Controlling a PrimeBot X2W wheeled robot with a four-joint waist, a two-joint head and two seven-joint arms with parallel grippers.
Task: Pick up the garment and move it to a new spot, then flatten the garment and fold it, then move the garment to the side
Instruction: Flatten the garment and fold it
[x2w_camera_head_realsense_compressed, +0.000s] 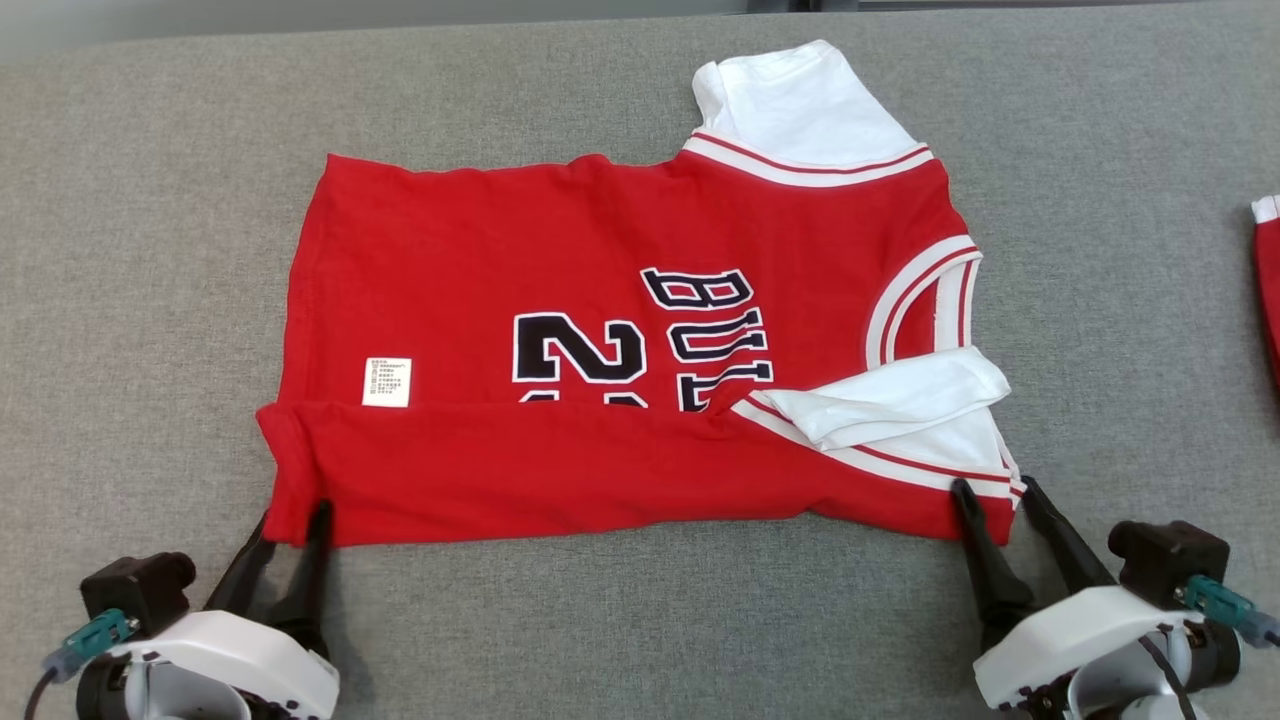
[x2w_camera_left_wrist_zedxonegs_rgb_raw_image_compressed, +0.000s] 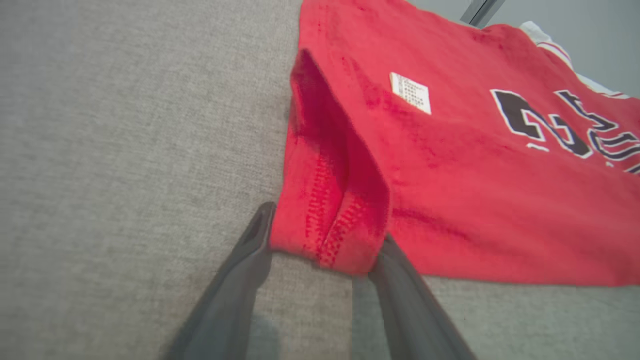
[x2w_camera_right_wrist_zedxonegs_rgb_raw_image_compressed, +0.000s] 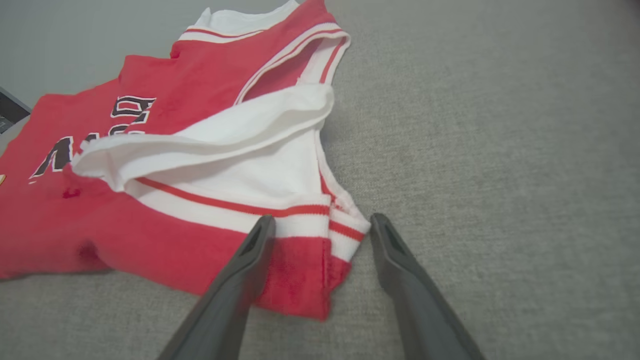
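Note:
The garment (x2w_camera_head_realsense_compressed: 560, 250), a red jersey with white sleeves and dark lettering, lies spread on the grey surface, its near edge folded up over the front. My left gripper (x2w_camera_head_realsense_compressed: 293, 515) is at the near left corner, open, and in the left wrist view the gripper (x2w_camera_left_wrist_zedxonegs_rgb_raw_image_compressed: 326, 222) has that doubled red hem of the garment (x2w_camera_left_wrist_zedxonegs_rgb_raw_image_compressed: 475, 190) between its fingers. At the near right corner my right gripper (x2w_camera_head_realsense_compressed: 996, 485) is open too. In the right wrist view the gripper (x2w_camera_right_wrist_zedxonegs_rgb_raw_image_compressed: 322, 219) straddles the striped armhole corner of the garment (x2w_camera_right_wrist_zedxonegs_rgb_raw_image_compressed: 175, 100), one finger lying over the cloth.
The grey cloth-covered surface (x2w_camera_head_realsense_compressed: 150, 300) stretches wide on all sides of the jersey. Part of another red and white cloth (x2w_camera_head_realsense_compressed: 1268, 280) shows at the right edge. The surface's far edge runs along the top of the head view.

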